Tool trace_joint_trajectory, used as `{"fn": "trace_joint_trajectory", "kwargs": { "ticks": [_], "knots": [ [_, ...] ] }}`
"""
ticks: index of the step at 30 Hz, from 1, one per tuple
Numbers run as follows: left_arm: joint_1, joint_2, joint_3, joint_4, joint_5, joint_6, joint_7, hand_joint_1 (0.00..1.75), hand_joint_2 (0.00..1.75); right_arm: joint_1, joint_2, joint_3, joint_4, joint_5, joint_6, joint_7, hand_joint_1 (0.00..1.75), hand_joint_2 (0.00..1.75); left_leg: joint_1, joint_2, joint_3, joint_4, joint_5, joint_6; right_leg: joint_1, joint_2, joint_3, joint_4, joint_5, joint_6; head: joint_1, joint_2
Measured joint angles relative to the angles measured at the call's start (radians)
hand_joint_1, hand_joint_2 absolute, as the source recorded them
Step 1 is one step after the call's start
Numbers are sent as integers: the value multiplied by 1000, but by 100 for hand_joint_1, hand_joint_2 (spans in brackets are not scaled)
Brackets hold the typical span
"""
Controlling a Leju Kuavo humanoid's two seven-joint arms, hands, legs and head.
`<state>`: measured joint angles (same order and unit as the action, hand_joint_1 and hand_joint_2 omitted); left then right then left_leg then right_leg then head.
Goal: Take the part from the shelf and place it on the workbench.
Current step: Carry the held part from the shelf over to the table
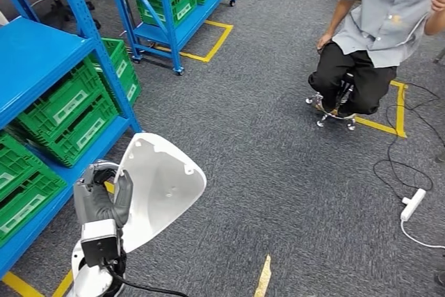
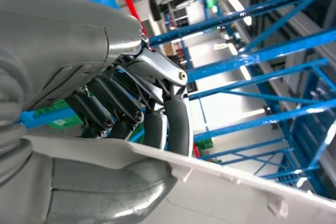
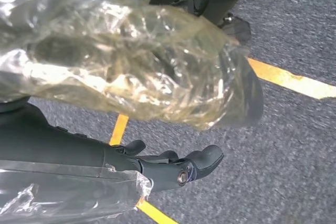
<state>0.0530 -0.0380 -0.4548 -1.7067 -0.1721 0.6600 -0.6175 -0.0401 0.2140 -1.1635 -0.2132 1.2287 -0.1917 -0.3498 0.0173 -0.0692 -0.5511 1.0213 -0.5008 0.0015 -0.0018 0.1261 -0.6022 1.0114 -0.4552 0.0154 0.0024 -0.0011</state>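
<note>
The part (image 1: 160, 189) is a flat white plastic shell with rounded corners and small mounting holes. My left hand (image 1: 103, 204) grips it by one edge and holds it upright over the grey carpet, just off the blue shelf (image 1: 37, 60). In the left wrist view the dark fingers (image 2: 177, 124) curl over the part's rim (image 2: 238, 192) while the thumb presses from the other side. My right hand (image 3: 118, 166), wrapped in clear plastic, hangs above the floor with its fingers (image 3: 198, 160) stretched out and nothing in them.
Green crates (image 1: 68, 113) fill the shelf at left. A second blue rack (image 1: 173, 5) stands further back. A person (image 1: 373, 33) sits on a wheeled stool at the upper right. A white power strip (image 1: 412, 204) and cables lie on the carpet at right. Yellow tape (image 1: 264, 276) marks the floor.
</note>
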Motion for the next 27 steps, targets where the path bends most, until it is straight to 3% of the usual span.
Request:
{"fn": "trace_joint_trajectory", "kwargs": {
  "ticks": [1, 3, 5, 6, 7, 8, 9, 10, 12, 14, 16, 18, 20, 22, 23, 24, 25, 27],
  "knots": [
    [-2, 0, 1, 0, 4, 0, 0, 175, 175, 2, 0, 0, 0, 2, 0, 0, 0, 0, 0, 11, 0, -2, 3, 6, -1, 2, -6, 1, 0, 6, 0, 0],
    [-5, 0, 5, 0, 12, 0, 0, 175, 175, 3, 0, 0, 0, 6, 1, 0, 0, 0, 2, 36, 1, -9, 8, 19, 0, -35, -32, 42, -27, 15, 7, 0],
    [-5, 1, 15, -1, 22, 0, 0, 175, 175, -1, 0, 0, 0, 10, 0, 2, 0, 0, -1, 64, 1, -11, 10, 26, 0, -95, -89, 163, -91, 22, 16, 0],
    [-5, 3, 20, -1, 25, -1, -1, 175, 175, -4, 0, 0, 0, 12, 0, 3, 0, 0, -3, 79, 0, -11, 9, 27, -1, -111, -121, 231, -120, 25, 18, 0],
    [-4, 4, 24, -1, 28, -1, -1, 175, 175, -6, 0, 0, 0, 13, 0, 4, 0, 0, -4, 95, 0, -11, 9, 27, -2, -118, -142, 277, -134, 27, 17, 0],
    [-4, 5, 27, -1, 29, -1, -1, 175, 175, -6, 0, 0, 0, 14, 0, 5, 0, 0, -5, 109, 0, -11, 8, 27, -2, -122, -144, 288, -130, 27, 18, 0],
    [-4, 6, 29, -1, 29, -1, -2, 175, 175, -6, 0, 0, 0, 14, -1, 6, 0, 0, -5, 120, 1, -11, 7, 27, -2, -126, -125, 256, -108, 26, 18, 0],
    [-4, 6, 31, -1, 29, -1, -2, 175, 175, -5, 0, 0, 0, 14, -1, 7, 0, 0, -6, 132, 3, -11, 5, 26, -1, -136, -86, 188, -74, 23, 18, 0],
    [-4, 6, 36, -2, 29, -1, -2, 175, 175, -8, 0, 0, 0, 15, -2, 7, 0, 0, -9, 152, 7, -10, 1, 20, 8, -175, -6, 48, -30, 11, 17, 0],
    [-4, 6, 42, -3, 29, -1, -2, 175, 175, -11, 0, 0, 0, 15, -3, 7, 0, 0, -13, 169, 10, -10, -2, 12, 17, -190, 24, -5, -23, -1, 16, 0],
    [-5, 6, 44, -3, 29, -1, -2, 175, 175, -10, 0, 0, 0, 15, -3, 7, 0, 0, -11, 179, 13, -10, -6, 2, 16, -168, 23, -9, -18, -12, 16, 0],
    [-5, 6, 45, -4, 29, -1, -3, 175, 175, -8, 0, 0, 0, 15, -3, 7, 0, 0, -8, 144, 5, 19, -33, -8, 10, -147, 26, -17, -12, -23, 14, 0],
    [-3, 8, 47, -4, 29, 0, -3, 175, 175, -10, 0, 0, 0, 15, -3, 7, 0, 0, -6, 93, -40, 123, -94, -13, 7, -125, 29, -20, -8, -30, 9, 0],
    [0, 10, 48, -5, 29, 0, -3, 175, 175, -12, 0, 0, 0, 15, -3, 7, 0, 0, -6, 78, -98, 243, -140, -15, 7, -99, 29, -19, -8, -32, 6, 0],
    [1, 10, 48, -5, 29, 0, -3, 175, 175, -11, 0, 0, 0, 15, -3, 7, 0, 0, -6, 77, -110, 265, -136, -15, 7, -85, 29, -18, -8, -33, 6, 0],
    [1, 11, 48, -5, 29, 0, -3, 175, 175, -11, 0, 0, 0, 15, -3, 7, 0, 0, -6, 75, -105, 248, -111, -15, 7, -70, 30, -16, -9, -32, 6, 0],
    [1, 11, 48, -5, 29, 0, -3, 175, 175, -10, 0, 0, 0, 15, -3, 7, 0, 0, -4, 67, -85, 198, -71, -14, 6, -55, 31, -14, -10, -31, 6, 0],
    [1, 11, 49, -5, 29, 0, -3, 175, 175, -11, 0, 0, 0, 16, -2, 7, 0, 0, 3, 13, -32, 74, -8, -12, 4, -27, 26, -3, -13, -24, 7, 0]
  ]
}}
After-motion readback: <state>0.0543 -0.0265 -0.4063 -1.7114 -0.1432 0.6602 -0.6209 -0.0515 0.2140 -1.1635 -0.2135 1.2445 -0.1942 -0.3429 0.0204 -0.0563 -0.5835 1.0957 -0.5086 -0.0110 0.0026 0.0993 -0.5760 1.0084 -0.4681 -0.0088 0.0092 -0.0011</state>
